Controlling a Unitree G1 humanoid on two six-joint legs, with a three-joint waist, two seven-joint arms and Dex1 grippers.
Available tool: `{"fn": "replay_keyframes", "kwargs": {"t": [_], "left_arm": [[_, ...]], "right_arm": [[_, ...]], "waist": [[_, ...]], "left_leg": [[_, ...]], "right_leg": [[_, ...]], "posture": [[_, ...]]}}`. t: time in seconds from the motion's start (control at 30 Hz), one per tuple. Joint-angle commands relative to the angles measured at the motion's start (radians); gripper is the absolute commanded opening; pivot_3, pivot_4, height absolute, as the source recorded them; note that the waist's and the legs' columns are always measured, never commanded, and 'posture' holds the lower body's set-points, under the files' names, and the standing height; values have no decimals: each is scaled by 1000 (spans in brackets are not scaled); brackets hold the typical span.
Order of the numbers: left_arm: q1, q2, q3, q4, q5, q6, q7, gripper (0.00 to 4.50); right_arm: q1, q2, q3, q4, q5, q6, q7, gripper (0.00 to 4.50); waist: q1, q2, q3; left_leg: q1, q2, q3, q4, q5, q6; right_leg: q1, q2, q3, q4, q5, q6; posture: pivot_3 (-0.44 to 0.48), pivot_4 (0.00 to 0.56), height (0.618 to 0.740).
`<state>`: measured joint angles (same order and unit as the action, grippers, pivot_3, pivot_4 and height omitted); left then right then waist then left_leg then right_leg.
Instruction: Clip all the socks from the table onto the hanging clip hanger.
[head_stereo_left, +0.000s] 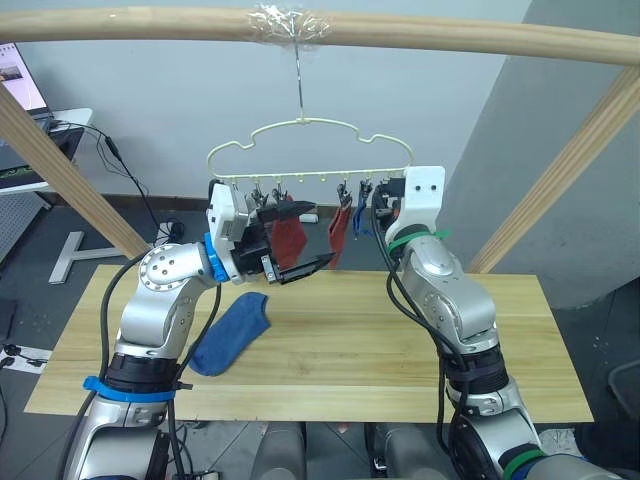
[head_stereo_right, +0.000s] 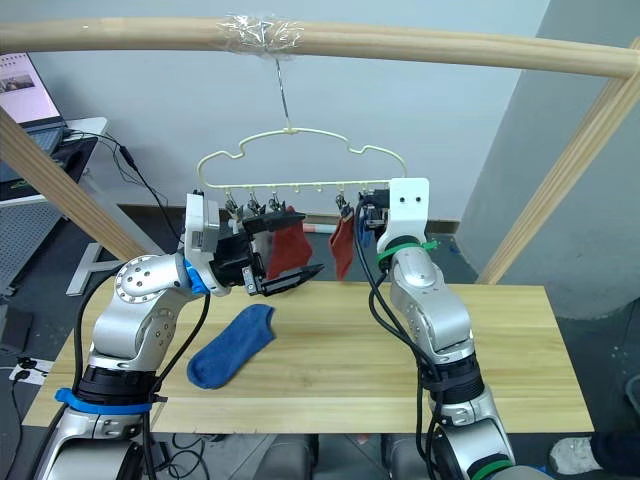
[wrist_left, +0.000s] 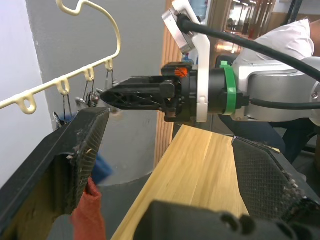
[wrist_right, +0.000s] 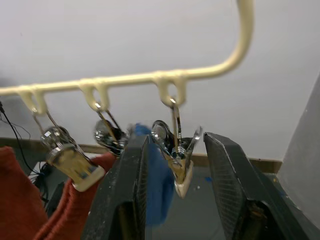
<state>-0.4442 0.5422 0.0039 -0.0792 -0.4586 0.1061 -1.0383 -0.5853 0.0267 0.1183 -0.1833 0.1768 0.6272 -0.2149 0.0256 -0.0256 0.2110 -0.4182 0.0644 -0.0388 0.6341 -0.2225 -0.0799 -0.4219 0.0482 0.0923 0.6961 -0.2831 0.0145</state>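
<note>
From the head camera, one clip hanger (head_stereo_left: 310, 150) of pale wire hangs by its hook from the wooden pole (head_stereo_left: 420, 35) above the table (head_stereo_left: 350, 340). Two rust-red socks (head_stereo_left: 288, 238) hang from its clips, one toward the left-middle and the other (head_stereo_left: 340, 235) further right, and a bit of blue sock (head_stereo_left: 362, 222) hangs at the clip nearest the right arm. One more blue sock (head_stereo_left: 232, 332) lies flat on the table's left part, below the left arm. That makes five socks counted here, with part of a grey one showing behind the left gripper. The left gripper (head_stereo_left: 295, 262) is raised beside the left red sock with its fingers spread wide and nothing between them. The right gripper (head_stereo_left: 372, 208) is lifted to the hanger's right end. A laptop screen (head_stereo_left: 22, 75) glows at the far left, its writing too small to read. In the left wrist camera, the left gripper's two fingers (wrist_left: 75, 150) stand wide apart, a red sock (wrist_left: 90, 212) hanging by one of them, and the right gripper (wrist_left: 135, 95) reaches across to a clip. In the right wrist camera, three clips (wrist_right: 175, 150) show on the hanger bar; the right gripper's fingers (wrist_right: 225, 175) are narrowly parted around the end clip, with the blue sock (wrist_right: 155, 185) against one finger. No brand or label is readable anywhere.
</note>
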Motion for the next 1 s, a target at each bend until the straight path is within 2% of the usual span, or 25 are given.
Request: {"fn": "replay_keyframes", "kwargs": {"t": [0.03,0.43,1.0], "left_arm": [[-17,-8,12,-46,-20,-2,1,4500],[-11,-5,8,-52,-13,-28,-18,4500],[7,-15,16,-53,-24,-18,-13,4500]], "right_arm": [[-42,26,-21,4,-7,-26,21,1800],[-73,66,-54,46,-8,-26,58,1800],[-43,45,-37,64,-86,-28,99,1800]], "waist": [[0,0,0],[0,0,0],[0,0,0]], "left_leg": [[0,0,0,0,0,0],[0,0,0,0,0,0],[0,0,0,0,0,0]], "right_leg": [[0,0,0,0,2,-3],[0,0,0,0,2,-4],[0,0,0,0,2,-4]], "posture": [[193,181,740],[209,184,740],[209,190,740]]}}
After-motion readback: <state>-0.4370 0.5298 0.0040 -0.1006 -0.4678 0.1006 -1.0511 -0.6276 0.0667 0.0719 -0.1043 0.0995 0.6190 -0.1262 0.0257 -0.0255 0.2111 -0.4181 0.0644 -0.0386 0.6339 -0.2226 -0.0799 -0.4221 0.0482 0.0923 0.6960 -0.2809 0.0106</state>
